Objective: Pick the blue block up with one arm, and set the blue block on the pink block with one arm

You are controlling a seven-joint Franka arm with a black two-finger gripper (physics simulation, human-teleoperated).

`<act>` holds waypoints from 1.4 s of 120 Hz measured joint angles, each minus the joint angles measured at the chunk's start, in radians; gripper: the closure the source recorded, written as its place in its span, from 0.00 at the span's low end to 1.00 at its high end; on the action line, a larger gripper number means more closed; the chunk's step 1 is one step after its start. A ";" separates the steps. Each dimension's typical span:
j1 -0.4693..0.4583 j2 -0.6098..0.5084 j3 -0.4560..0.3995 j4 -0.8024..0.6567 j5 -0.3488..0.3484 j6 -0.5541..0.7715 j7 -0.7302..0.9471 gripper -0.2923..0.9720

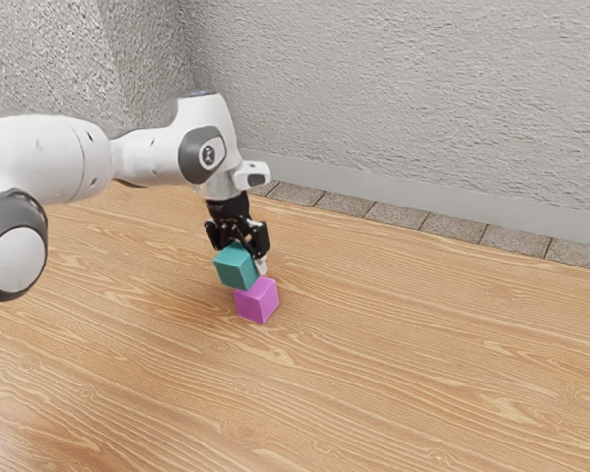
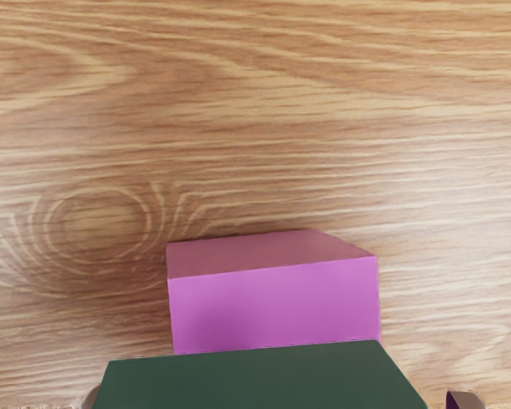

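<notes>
Holding blue block (image 1: 235, 266) clamped between gripper (image 1: 240, 246) fingers in the exterior view. Pink block (image 1: 257, 300) is just below the gripper, slightly offset, contact unclear.

Wrist view: blue block (image 2: 260, 379) directly under hand, pink block (image 2: 272, 294) just beyond it.

Looks rigid, light and flat-faced, so opposite side faces suit the grip.

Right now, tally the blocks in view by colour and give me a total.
blue block: 1
pink block: 1
Total: 2
</notes>
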 joint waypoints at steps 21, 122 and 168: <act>0.000 0.035 -0.004 0.045 0.013 -0.028 0.007 0.62; 0.000 0.102 -0.019 0.136 0.017 -0.083 0.021 0.63; 0.000 0.123 -0.019 0.152 -0.005 -0.109 0.039 0.32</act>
